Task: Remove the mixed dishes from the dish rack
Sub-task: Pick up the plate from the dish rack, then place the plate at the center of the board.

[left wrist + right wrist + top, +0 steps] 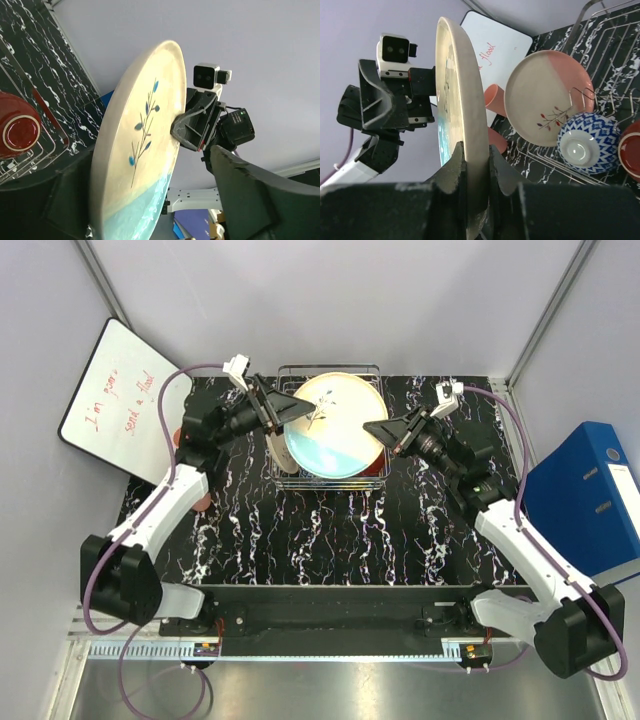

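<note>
Blue-edged plate (462, 90) is up over the dish rack (300, 480), gripped by the right claw (475, 161).
Nearest to us, the right claw is clamped hard on the plate's rim, with the plate held roughly flat above the counter (300, 530). The left claw (292, 412) is at the opposite rim, jaws wide and straddling it with a visible gap. Further back in the rack we see the blue-white bowl (582, 142), the red bowl (631, 155) and the pink-edged plate (547, 97) leaning upright. Beyond the rack, the pink cups (496, 99) are by the whiteboard (120, 405).
</note>
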You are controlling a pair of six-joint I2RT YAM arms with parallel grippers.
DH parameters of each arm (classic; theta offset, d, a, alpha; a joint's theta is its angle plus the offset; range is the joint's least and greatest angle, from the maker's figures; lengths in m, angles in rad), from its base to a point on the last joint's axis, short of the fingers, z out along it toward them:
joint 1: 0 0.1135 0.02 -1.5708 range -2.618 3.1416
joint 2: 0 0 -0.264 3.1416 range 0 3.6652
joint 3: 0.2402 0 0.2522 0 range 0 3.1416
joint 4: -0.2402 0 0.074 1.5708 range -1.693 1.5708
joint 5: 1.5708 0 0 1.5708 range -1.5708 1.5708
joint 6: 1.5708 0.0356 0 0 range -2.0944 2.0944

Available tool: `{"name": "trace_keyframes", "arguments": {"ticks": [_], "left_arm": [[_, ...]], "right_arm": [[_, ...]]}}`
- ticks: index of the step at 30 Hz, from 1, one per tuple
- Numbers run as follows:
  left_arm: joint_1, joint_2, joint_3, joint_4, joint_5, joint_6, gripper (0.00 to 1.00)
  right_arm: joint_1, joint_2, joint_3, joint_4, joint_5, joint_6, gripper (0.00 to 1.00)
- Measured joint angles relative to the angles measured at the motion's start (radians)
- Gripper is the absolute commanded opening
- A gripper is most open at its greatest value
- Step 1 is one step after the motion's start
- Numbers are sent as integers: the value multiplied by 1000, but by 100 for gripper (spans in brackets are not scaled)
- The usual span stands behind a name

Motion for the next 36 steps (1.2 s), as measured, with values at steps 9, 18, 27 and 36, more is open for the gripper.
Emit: {"name": "trace_keyframes", "arguments": {"ticks": [9,18,27,36], "left_arm": [[43,63,75,-62,-9,-9,99],[301,29,49,-47,-93,-45,99],[248,-200,-120,-262,-227,66,99],[185,-378,-196,-369,-307,165,99]], "right_arm": [[-14,-72,3,-167,28,-84,0],[-214,-114,7,-331,127,-63,0],[-520,57,133,-372,254,99,0],[-559,435,322,-369,297,113,0]]}}
